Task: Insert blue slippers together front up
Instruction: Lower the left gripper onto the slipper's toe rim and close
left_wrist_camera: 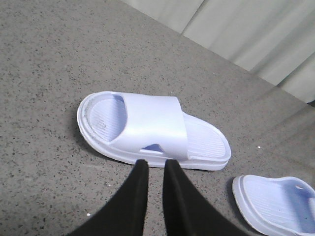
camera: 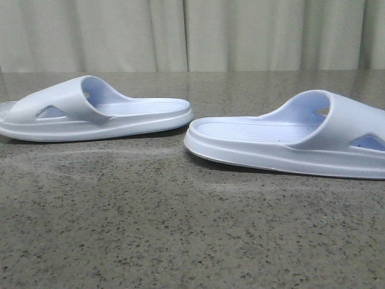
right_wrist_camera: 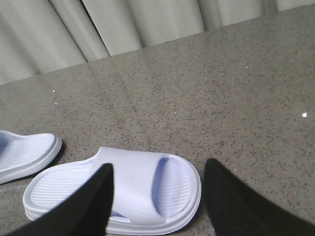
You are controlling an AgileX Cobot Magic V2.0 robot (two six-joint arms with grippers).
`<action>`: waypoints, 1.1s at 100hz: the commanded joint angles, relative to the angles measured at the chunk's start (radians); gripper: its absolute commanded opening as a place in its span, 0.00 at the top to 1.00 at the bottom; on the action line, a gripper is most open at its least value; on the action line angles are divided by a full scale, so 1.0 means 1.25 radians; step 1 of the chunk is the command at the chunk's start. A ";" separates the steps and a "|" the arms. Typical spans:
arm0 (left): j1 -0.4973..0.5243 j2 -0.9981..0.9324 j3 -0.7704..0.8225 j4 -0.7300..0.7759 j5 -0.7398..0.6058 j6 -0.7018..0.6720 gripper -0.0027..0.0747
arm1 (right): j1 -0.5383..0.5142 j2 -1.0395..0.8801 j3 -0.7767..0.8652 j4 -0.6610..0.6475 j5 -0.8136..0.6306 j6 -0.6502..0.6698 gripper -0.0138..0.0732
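Observation:
Two pale blue slippers lie sole-down on the speckled grey table, heels toward each other with a small gap. The left slipper also shows in the left wrist view. The right slipper also shows in the right wrist view. My left gripper hangs just short of the left slipper's side by the triangular cutout. Its fingers are nearly together with a narrow slit and hold nothing. My right gripper is wide open above the right slipper's strap and toe end, one finger on either side. Neither gripper shows in the front view.
A pale pleated curtain closes off the far edge of the table. The heel of the right slipper lies near my left gripper. The heel of the left slipper lies beside the right one.

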 commanded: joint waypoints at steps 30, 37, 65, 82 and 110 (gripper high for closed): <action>0.001 0.013 -0.030 -0.044 -0.039 -0.007 0.25 | -0.008 0.017 -0.027 0.009 -0.067 0.003 0.27; 0.001 0.022 -0.030 -0.055 -0.060 -0.007 0.26 | -0.008 0.017 -0.027 0.009 -0.067 0.003 0.27; 0.001 0.150 -0.030 -0.177 -0.146 -0.047 0.26 | -0.008 0.017 -0.027 0.009 -0.067 0.003 0.27; 0.001 0.250 -0.030 -0.253 -0.174 -0.047 0.26 | -0.008 0.017 -0.027 0.010 -0.067 0.003 0.27; 0.001 0.371 -0.037 -0.305 -0.219 -0.043 0.26 | -0.008 0.017 -0.027 0.012 -0.067 0.003 0.27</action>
